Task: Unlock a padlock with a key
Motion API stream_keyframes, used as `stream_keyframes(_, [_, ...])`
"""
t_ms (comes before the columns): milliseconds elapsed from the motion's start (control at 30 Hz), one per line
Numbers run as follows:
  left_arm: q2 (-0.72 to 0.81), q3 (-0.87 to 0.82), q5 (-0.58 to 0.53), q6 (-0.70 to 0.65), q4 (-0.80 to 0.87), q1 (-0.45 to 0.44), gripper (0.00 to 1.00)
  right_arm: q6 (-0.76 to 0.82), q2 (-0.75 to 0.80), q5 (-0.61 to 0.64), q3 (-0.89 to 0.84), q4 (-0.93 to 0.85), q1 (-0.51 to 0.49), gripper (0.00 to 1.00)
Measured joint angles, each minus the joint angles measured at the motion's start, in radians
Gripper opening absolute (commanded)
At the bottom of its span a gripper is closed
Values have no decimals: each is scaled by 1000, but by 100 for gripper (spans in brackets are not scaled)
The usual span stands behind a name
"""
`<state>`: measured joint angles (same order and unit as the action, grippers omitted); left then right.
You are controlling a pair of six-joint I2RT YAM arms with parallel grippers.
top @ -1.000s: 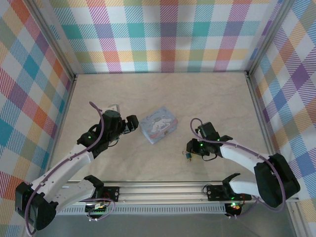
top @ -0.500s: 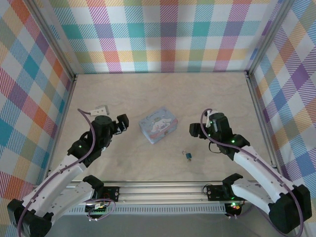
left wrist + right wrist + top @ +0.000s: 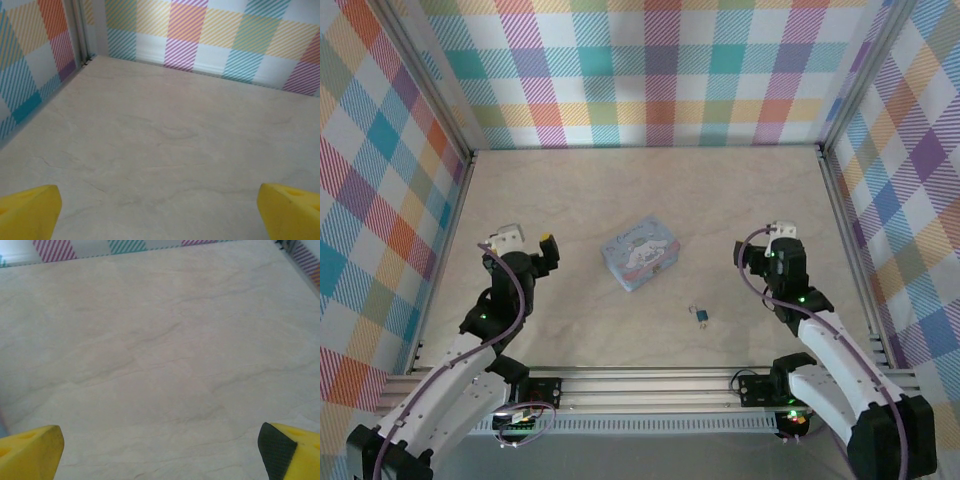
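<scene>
Well apart from the right tool (image 3: 756,251) lies the padlock (image 3: 701,315).

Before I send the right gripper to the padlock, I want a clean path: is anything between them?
Nothing visible does. Only bare table lies between the open right gripper and the padlock; the tin sits left of that path.

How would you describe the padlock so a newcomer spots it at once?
Start at the pale blue tin in the middle of the table. Nearer the table's front edge and a little to the right of it lies the padlock, apart from it. It is tiny and dark bluish with a silvery loop, far smaller than the tin.
</scene>
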<state>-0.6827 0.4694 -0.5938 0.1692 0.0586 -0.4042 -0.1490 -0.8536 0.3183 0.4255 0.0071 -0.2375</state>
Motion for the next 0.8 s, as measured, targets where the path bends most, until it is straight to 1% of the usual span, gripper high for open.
stream_keyframes(133, [-49,-52,19,-37,-71,55,100,62,-86,-39,-58,155,41,100])
stream_keyframes(300, [-130,-132,48,-50,-175,110,100,114,-269,-108,-123,450,88,100])
stream_keyframes(500, [-281,-145,89,-76,-307,148,100,180,-485,-172,-140,727,111,100])
stream_keyframes(700, [-444,-157,145,-141,-505,161,100,196,-637,-250,-137,897,155,100])
stream_keyframes(800, [-540,-159,179,-182,-612,166,100,190,-682,-280,-111,881,177,100])
